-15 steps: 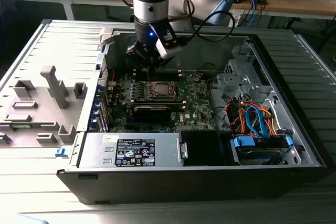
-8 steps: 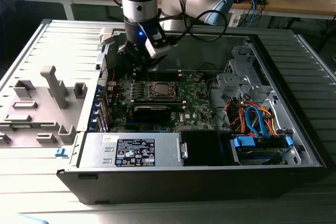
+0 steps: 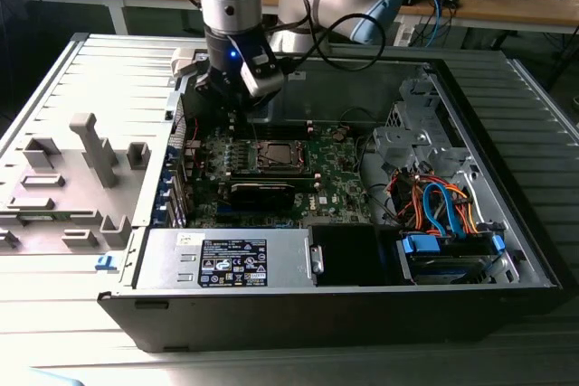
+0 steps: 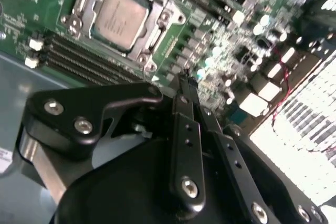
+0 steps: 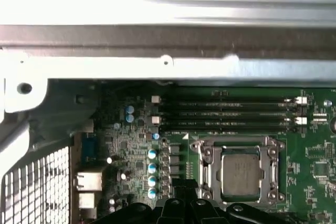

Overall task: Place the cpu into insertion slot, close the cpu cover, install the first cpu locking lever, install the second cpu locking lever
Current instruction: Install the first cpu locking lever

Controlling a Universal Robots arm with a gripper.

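The cpu (image 5: 241, 170) (image 4: 118, 18) lies flat in the insertion slot (image 3: 276, 155) on the green board, its dull silver top showing. The cpu cover (image 5: 211, 167) (image 4: 153, 29) rests down around it, and the chip shows through its window. Thin metal levers run along the socket's sides; I cannot tell whether they are latched. My gripper (image 4: 184, 81) (image 5: 181, 184) hangs above the board beside the socket, apart from it, over small capacitors. Its black fingers (image 4: 185, 129) meet at the tips and hold nothing. In the exterior view my gripper (image 3: 237, 108) is left of the socket.
Long black memory slots (image 5: 231, 114) lie next to the socket. The grey case wall (image 5: 168, 51) rises behind the board. In the case, a black card (image 3: 262, 192), a power supply (image 3: 226, 259) and a bundle of orange and blue cables (image 3: 439, 205) sit nearby.
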